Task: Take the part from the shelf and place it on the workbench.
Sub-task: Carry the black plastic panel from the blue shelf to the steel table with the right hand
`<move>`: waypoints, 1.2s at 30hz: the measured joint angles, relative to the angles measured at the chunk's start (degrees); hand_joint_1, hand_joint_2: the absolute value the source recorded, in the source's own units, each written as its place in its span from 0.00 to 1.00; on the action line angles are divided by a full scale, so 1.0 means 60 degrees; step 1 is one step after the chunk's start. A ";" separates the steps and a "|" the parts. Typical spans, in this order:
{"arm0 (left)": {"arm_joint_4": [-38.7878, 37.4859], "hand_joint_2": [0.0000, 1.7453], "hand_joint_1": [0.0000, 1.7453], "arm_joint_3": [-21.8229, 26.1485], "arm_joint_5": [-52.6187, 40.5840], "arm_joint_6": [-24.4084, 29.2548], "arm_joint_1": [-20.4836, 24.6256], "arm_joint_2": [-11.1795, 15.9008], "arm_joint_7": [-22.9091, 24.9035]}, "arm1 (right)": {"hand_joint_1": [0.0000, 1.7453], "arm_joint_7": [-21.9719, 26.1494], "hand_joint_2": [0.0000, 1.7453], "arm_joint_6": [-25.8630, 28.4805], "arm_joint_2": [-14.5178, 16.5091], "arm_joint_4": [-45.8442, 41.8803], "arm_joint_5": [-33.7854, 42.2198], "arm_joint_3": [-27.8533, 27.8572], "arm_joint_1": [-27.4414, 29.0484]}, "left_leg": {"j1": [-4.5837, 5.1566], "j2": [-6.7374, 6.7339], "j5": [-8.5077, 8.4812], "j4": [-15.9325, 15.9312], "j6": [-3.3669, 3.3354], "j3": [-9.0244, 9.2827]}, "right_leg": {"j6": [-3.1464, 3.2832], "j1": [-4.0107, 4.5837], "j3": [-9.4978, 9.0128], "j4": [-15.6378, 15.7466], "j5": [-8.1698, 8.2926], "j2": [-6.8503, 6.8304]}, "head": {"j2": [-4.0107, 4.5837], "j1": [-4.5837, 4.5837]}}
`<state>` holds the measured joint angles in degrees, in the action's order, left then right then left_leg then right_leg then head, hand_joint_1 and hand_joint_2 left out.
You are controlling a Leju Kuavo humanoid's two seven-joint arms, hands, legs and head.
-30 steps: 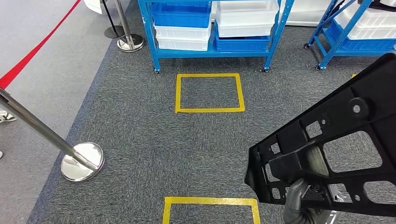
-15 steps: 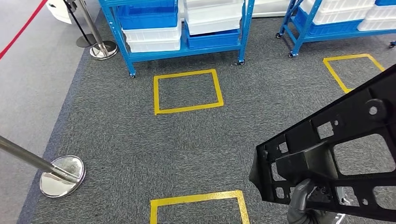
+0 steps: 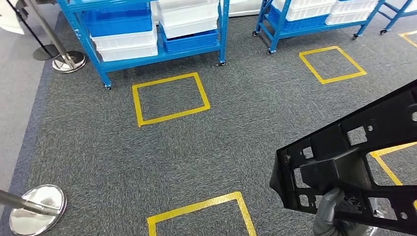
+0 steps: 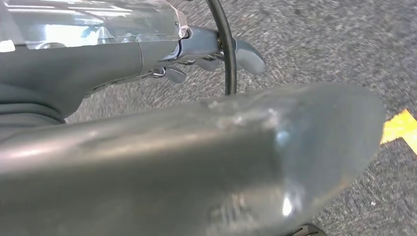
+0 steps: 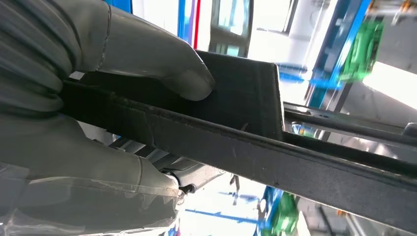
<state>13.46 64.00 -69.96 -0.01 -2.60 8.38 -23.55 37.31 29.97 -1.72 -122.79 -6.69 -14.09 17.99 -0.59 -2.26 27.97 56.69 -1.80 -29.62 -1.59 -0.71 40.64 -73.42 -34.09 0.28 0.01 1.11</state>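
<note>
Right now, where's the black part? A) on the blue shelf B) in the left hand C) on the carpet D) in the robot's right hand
D: the black plastic frame part is off the carpet, with the right hand closed around its edge in the right wrist view.

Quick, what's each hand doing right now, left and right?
Left hand: holds nothing; its fingers are open.
Right hand: grips the black part.

Right hand (image 5: 98, 98) grips the black part (image 5: 246, 128), thumb pressed on its flat face; blue shelving (image 5: 339, 54) behind
</note>
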 joint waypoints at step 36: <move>0.0000 0.00 0.00 0.0196 -0.0484 -0.0217 0.0126 -0.0059 -0.0025 | 1.00 -0.0318 1.00 0.0389 -0.0440 -0.0217 -0.0290 0.0394 -0.0211 | 0.0082 -0.0645 0.0193 0.0309 0.0130 -0.0046 | 0.0260 0.0181 -0.1411 0.2404 0.0984 -0.0670 | -0.0001 -0.0060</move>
<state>13.46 65.17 -72.86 -1.31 -1.84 8.02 -23.70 35.40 32.30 -4.36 -124.09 -8.43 -11.73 16.73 -0.10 -6.13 29.12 58.54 -1.02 -29.89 -0.03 0.38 32.17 -59.00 -28.19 -3.74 0.00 0.75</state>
